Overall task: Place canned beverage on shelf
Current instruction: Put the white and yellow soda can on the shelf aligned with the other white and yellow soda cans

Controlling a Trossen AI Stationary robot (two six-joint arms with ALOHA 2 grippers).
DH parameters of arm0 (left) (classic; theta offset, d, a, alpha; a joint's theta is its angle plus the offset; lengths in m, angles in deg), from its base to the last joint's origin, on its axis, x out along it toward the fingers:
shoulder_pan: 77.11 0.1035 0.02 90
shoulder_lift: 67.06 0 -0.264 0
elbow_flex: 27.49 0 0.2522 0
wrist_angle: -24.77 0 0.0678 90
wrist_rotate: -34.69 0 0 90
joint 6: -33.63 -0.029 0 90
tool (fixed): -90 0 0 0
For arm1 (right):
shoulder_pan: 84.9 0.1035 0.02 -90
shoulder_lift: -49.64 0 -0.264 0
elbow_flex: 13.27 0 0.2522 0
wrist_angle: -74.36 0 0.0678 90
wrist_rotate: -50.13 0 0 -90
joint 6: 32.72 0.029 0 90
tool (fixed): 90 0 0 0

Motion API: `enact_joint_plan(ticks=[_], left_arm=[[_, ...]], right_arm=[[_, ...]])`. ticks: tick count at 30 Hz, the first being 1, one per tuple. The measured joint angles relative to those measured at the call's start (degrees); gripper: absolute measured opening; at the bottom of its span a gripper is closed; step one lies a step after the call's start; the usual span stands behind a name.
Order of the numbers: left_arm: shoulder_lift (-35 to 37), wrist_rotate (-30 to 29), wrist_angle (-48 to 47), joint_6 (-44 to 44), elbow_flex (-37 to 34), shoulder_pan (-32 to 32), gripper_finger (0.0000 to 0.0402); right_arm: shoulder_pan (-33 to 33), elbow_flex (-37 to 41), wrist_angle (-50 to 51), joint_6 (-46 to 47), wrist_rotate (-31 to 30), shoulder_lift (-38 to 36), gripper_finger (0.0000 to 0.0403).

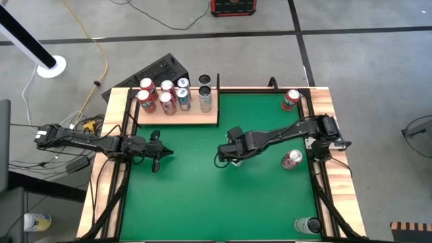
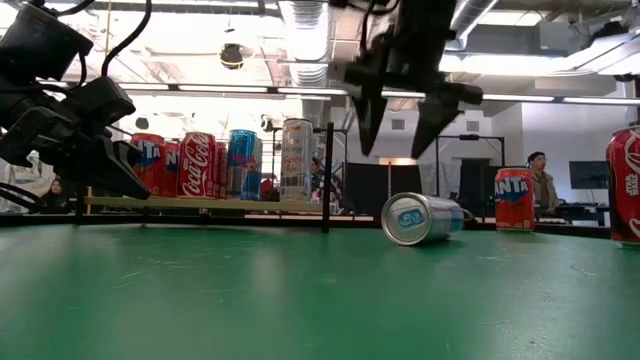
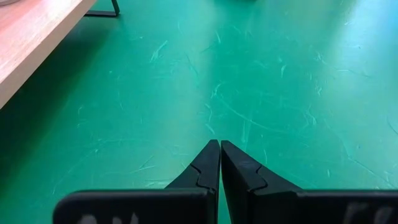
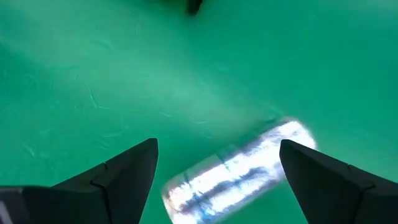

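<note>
1. Right gripper (image 1: pixel 221 159) up front: jaws spread wide, nothing held, hanging mid-table just above a silver can (image 2: pixel 420 218) lying on its side. In the right wrist view the can (image 4: pixel 236 171) sits between the two dark fingers (image 4: pixel 121 174), not touched yet.
2. Table (image 1: pixel 202 202): green felt, wood side strips.
3. Shelf (image 1: pixel 196 117): pale board at far left of the felt, already carrying a cluster of upright cans (image 1: pixel 165 96); front edge looks freest, I'd say.
4. Left gripper (image 1: pixel 156 162): pinched shut, empty, parked low at the left edge, waiting.
5. Other cans well apart: red one (image 1: pixel 290 100) far right, an upright one (image 1: pixel 291 160) at right.
6. Step in hand, my read: the pick. Do it well by dropping straight, jaws across the can's round body, centred along its length so it won't roll or pivot; squeeze gently, thin wall dents.
</note>
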Motion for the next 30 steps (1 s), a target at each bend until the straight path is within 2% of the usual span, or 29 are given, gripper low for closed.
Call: enact_joint_plan(ticks=[3, 7, 9, 15, 18, 24, 30], left_arm=[[0.0, 0.0, 0.0, 0.0, 0.0, 0.0, 0.0], [0.0, 0.0, 0.0, 0.0, 0.0, 0.0, 0.0], [0.0, 0.0, 0.0, 0.0, 0.0, 0.0, 0.0], [0.0, 0.0, 0.0, 0.0, 0.0, 0.0, 0.0], [0.0, 0.0, 0.0, 0.0, 0.0, 0.0, 0.0], [0.0, 0.0, 0.0, 0.0, 0.0, 0.0, 0.0], [0.0, 0.0, 0.0, 0.0, 0.0, 0.0, 0.0]], right_arm=[[-0.1, 0.7, -0.1, 0.0, 4.1, 0.3, 0.036], [2.7, 1.1, 4.2, 6.9, 3.8, 0.8, 0.036], [5.4, 1.1, 6.8, 13.2, 1.4, 0.6, 0.036], [12.3, 1.1, 9.2, 34.8, -11.1, 2.6, 0.036], [14.0, 1.1, 10.0, 42.0, -13.6, 6.1, 0.036], [15.3, 1.2, 11.6, 52.6, -13.6, 15.9, 0.036], [15.6, 1.0, 7.3, 53.6, -13.3, 22.4, 0.036]])
